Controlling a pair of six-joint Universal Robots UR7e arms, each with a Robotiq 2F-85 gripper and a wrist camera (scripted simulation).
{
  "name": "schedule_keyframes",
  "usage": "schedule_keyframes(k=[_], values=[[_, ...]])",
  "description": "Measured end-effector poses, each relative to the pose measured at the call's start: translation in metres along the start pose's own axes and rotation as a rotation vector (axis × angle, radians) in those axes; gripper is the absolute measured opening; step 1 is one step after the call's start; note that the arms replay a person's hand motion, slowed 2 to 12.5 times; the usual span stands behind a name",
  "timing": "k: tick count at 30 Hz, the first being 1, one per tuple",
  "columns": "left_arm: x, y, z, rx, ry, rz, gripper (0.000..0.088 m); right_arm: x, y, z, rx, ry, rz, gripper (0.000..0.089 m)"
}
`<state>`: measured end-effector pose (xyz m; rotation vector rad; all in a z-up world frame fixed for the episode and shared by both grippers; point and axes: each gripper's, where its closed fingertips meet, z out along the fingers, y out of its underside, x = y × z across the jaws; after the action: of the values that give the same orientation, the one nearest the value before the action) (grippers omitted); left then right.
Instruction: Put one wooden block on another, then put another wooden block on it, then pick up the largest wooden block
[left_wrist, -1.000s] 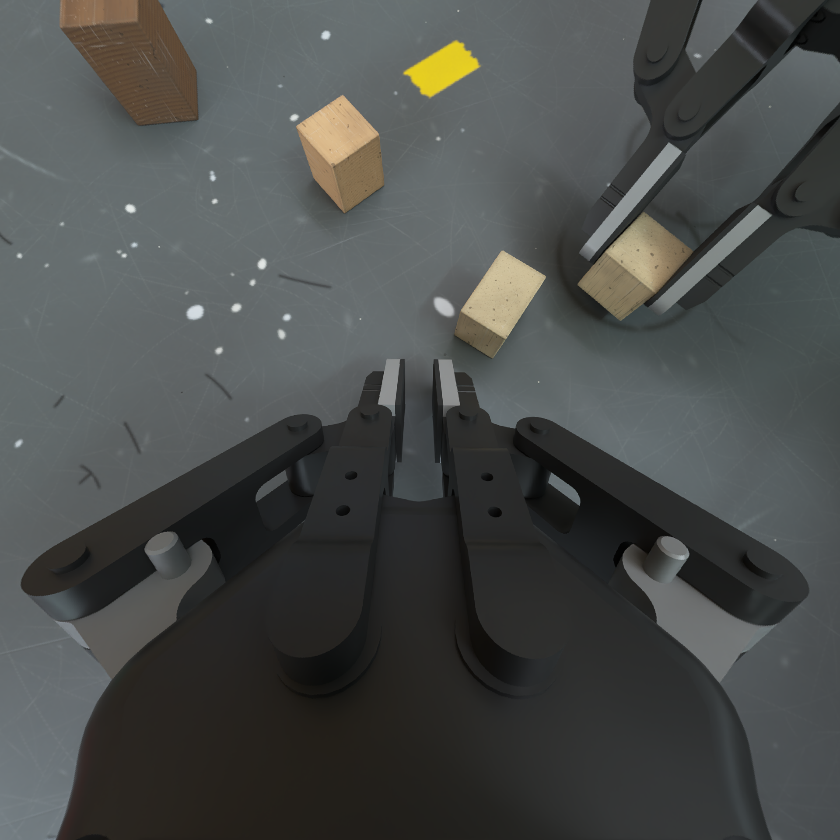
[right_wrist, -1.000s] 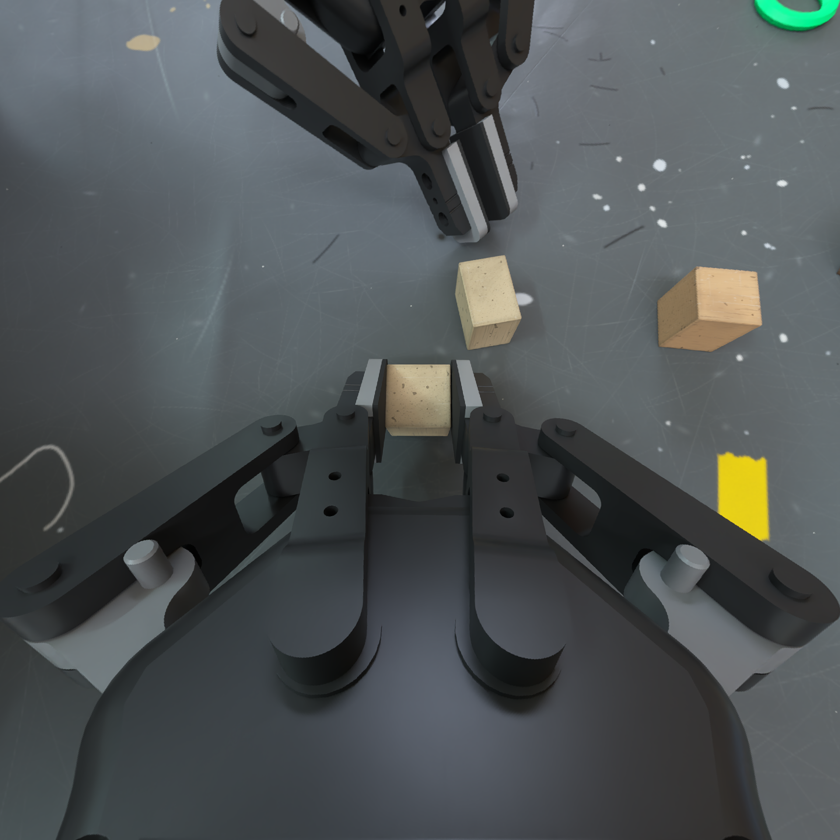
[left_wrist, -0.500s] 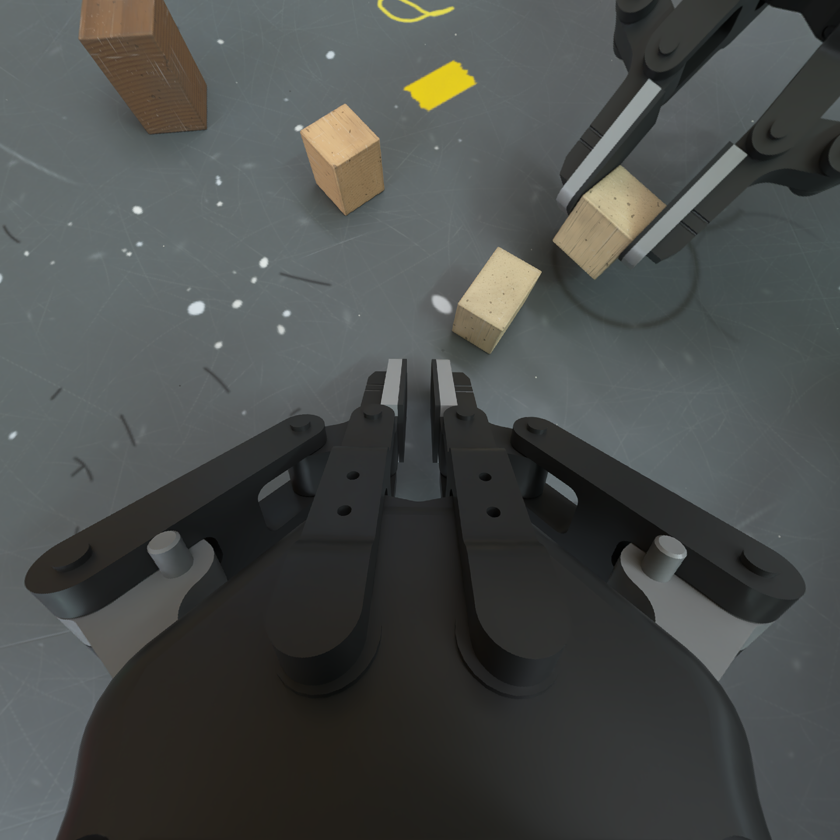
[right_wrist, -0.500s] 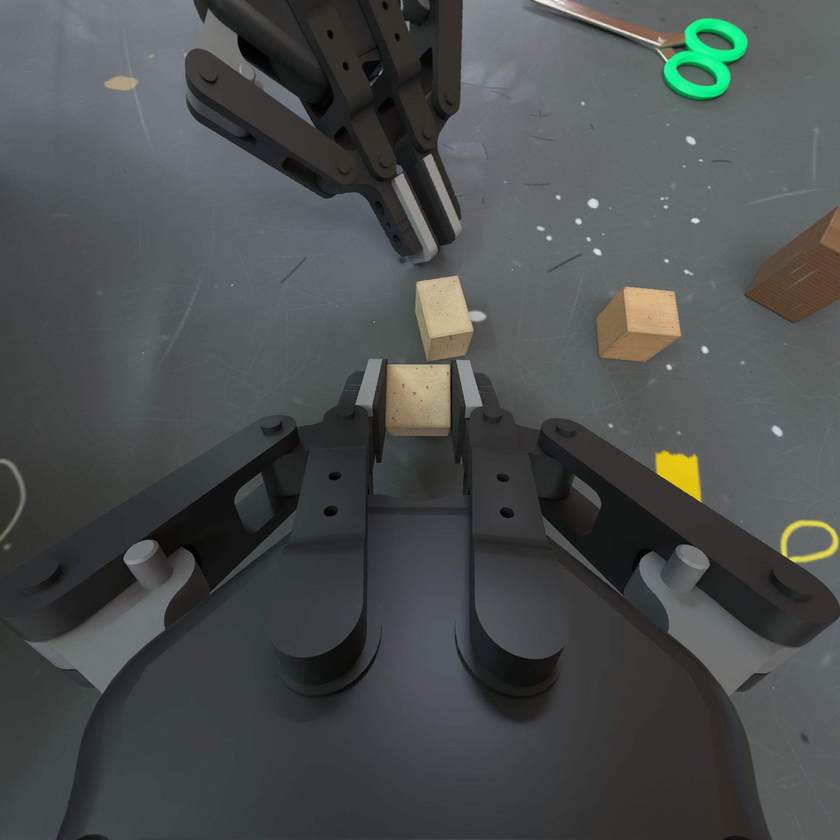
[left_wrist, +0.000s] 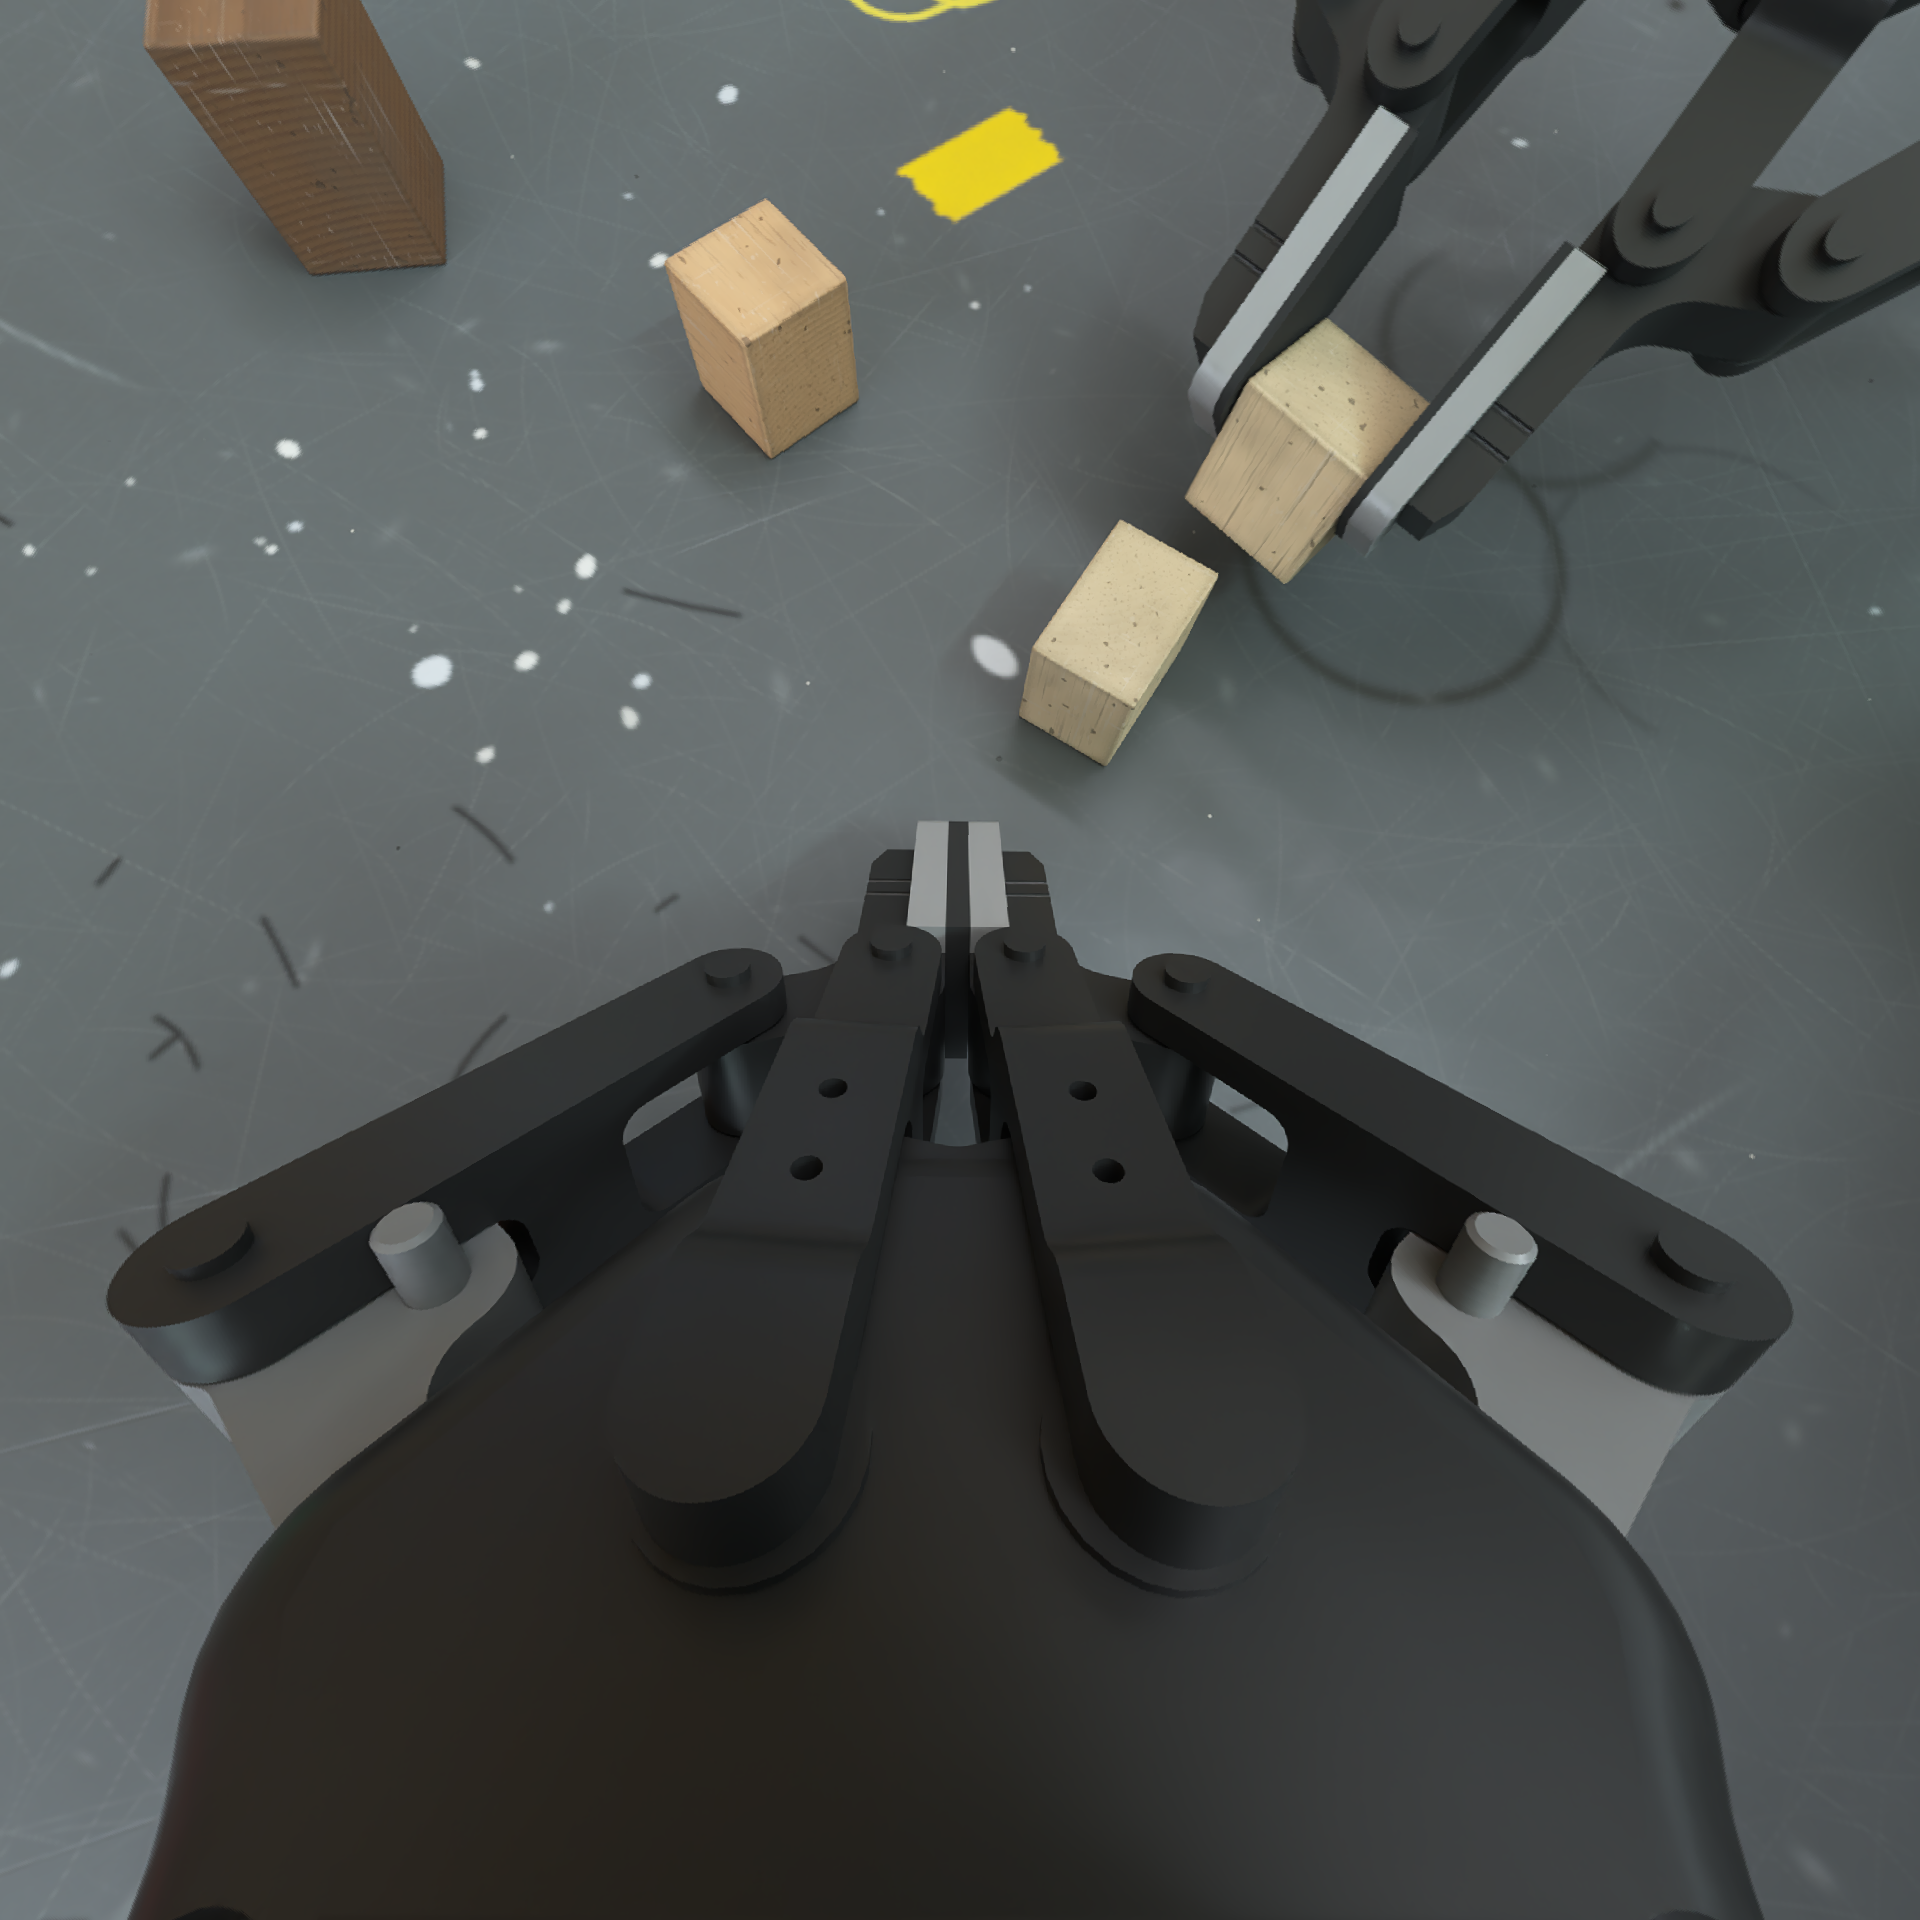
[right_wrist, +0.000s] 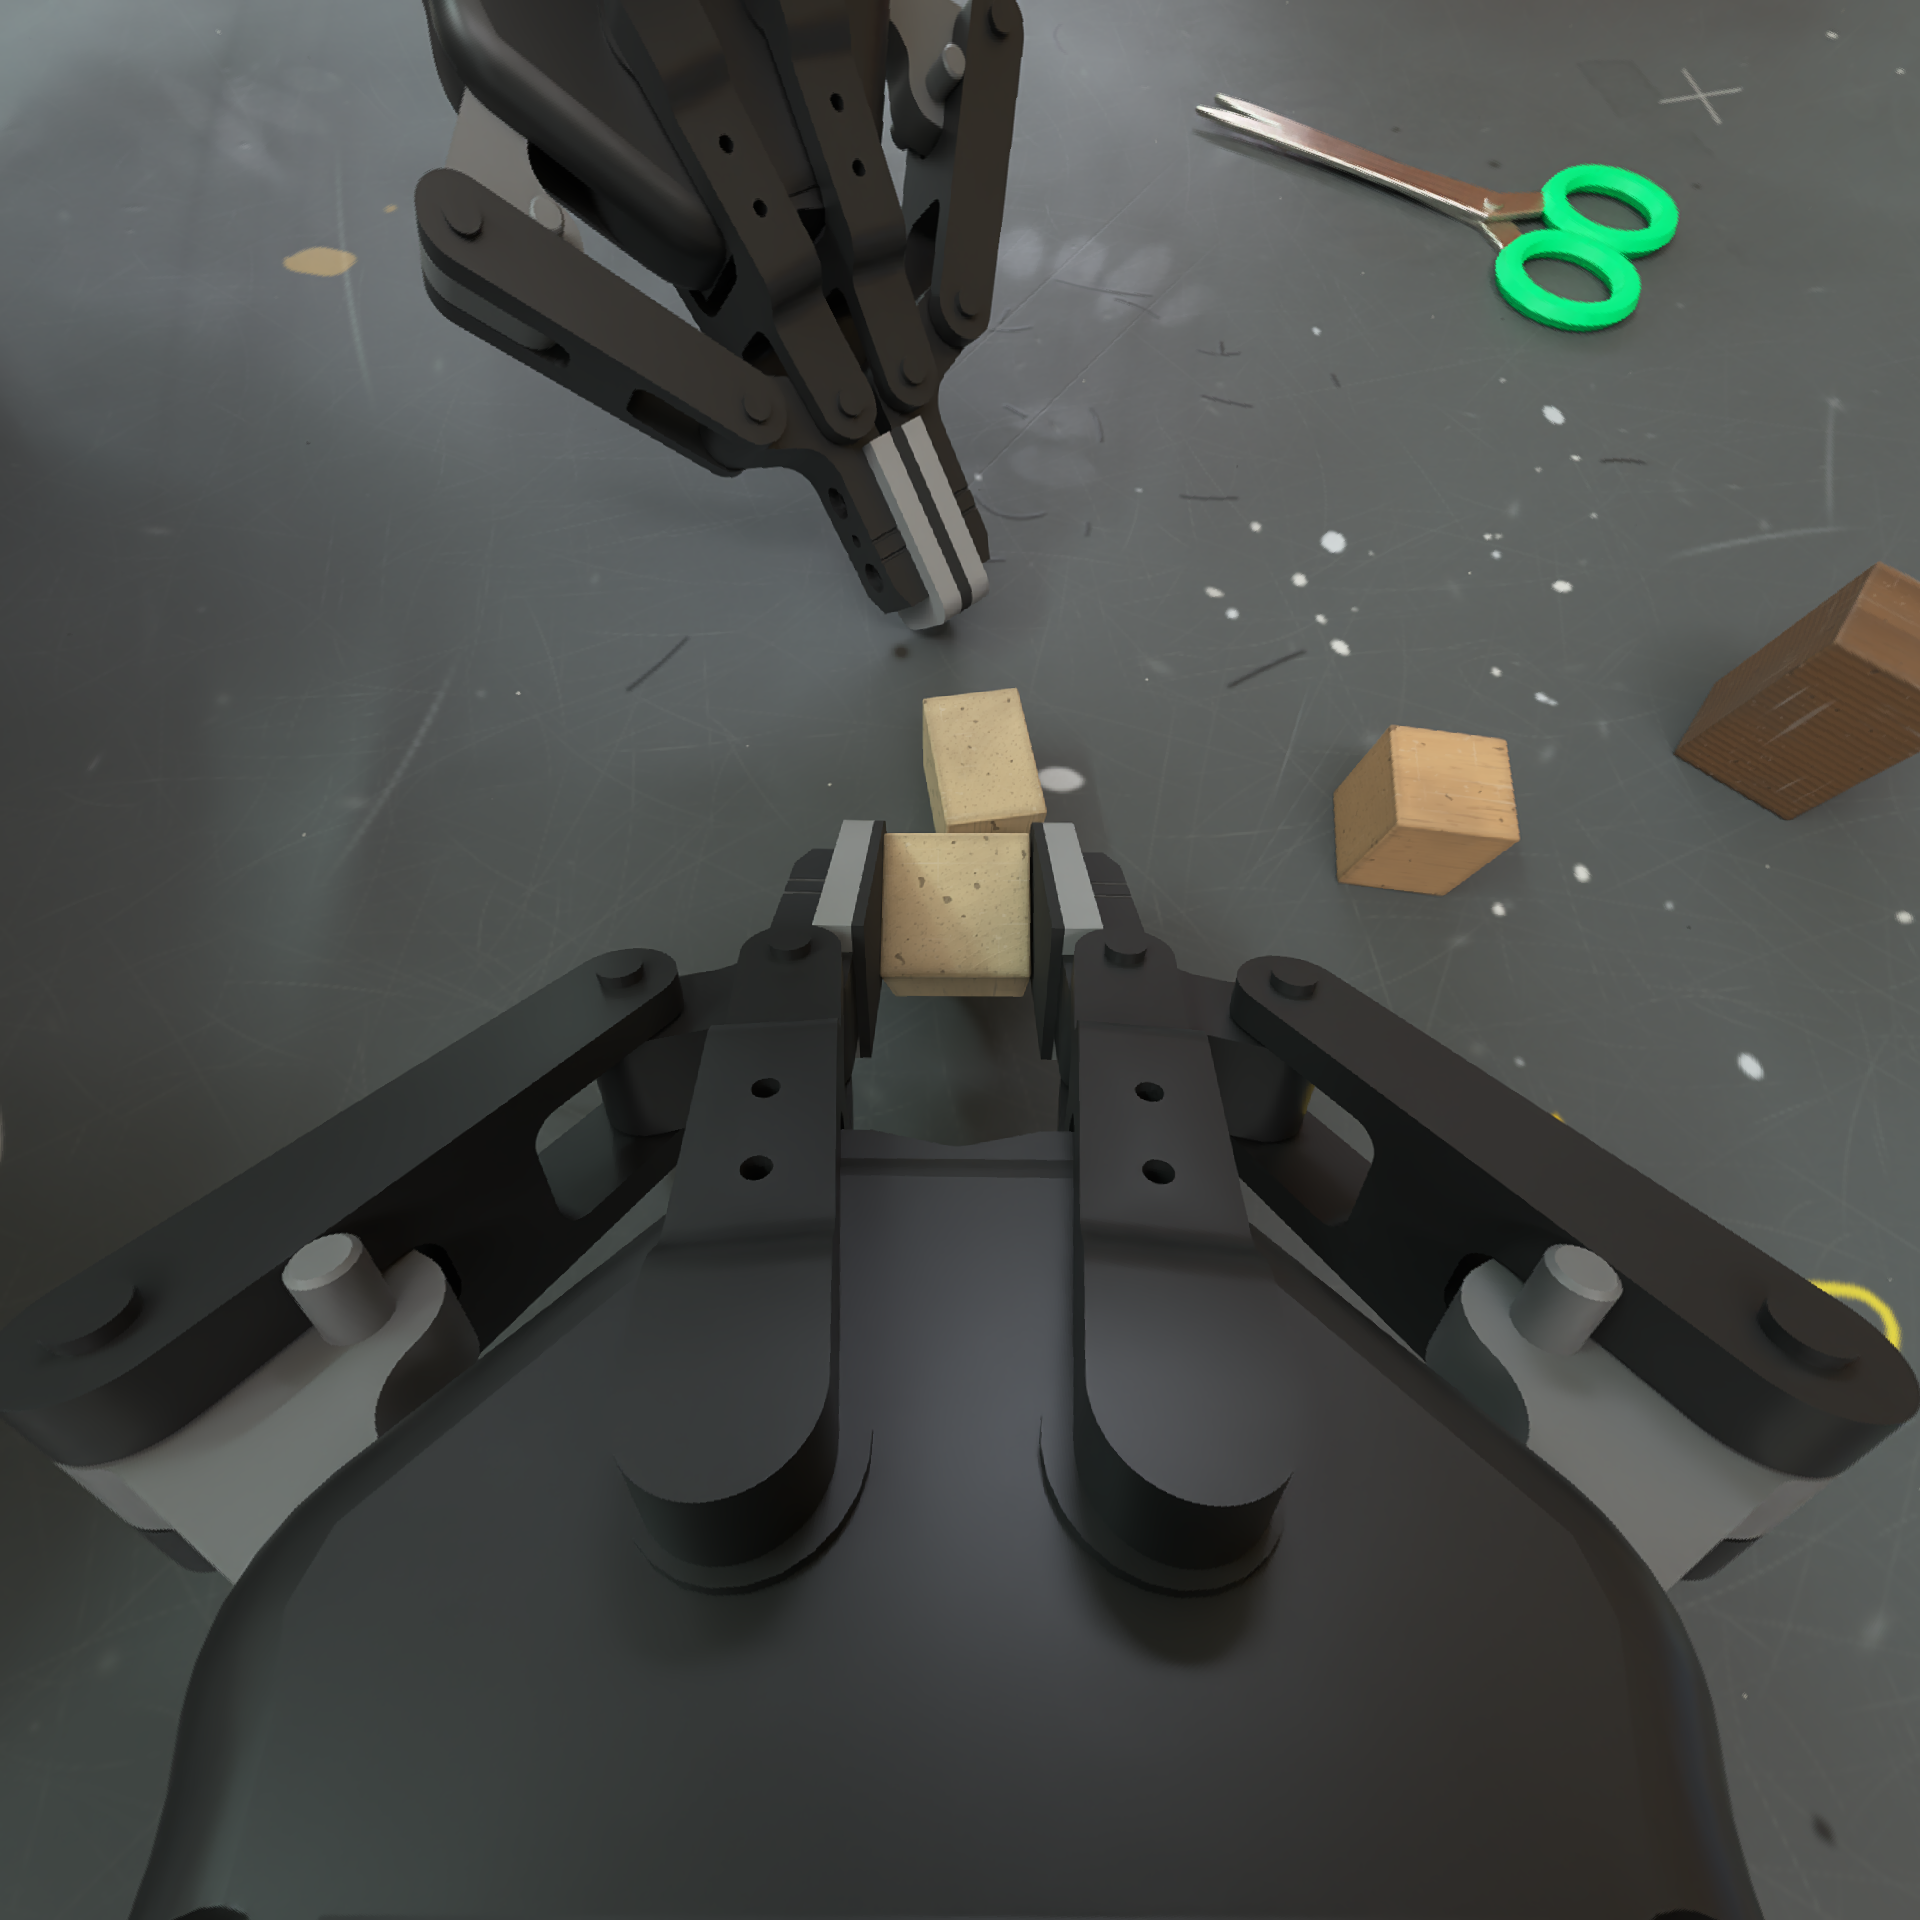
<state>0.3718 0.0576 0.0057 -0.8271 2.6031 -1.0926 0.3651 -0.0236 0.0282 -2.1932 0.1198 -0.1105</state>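
Clamped by the right gripper (right_wrist: 956, 904) on two opposite flat faces: a pale wooden cube (right_wrist: 954, 909), held clear of the grey table (right_wrist: 312, 831). Probably light, rigid and not fragile, with smooth faces that could slip under a weak pinch; best taken square across parallel sides, as here. Just beyond the fingertips, on the table: a second pale block (right_wrist: 982, 758), the likely base, a touch right of the held cube's centre line. From the left wrist view, held cube (left_wrist: 1304, 462) above and to the right of that block (left_wrist: 1117, 639), corners nearly meeting, though actual contact hard to judge. Farther off, left gripper (left_wrist: 956, 873) with its pads pressed together on nothing, near that base block. Farther right in the right wrist view: a tan block (right_wrist: 1423, 810), then the large dark-brown block (right_wrist: 1818, 696), heaviest by looks, needing a wide grasp. Farthest: green-handled scissors (right_wrist: 1558, 234).
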Motion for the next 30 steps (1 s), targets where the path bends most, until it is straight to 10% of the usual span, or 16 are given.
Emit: schedule_keyframes(k=[30], values=[[0.001,-0.003,0.002,0.025,0.014,-0.007,0.0000,0.012,-0.024,0.008,0.068,-0.098,0.016,0.0243]])
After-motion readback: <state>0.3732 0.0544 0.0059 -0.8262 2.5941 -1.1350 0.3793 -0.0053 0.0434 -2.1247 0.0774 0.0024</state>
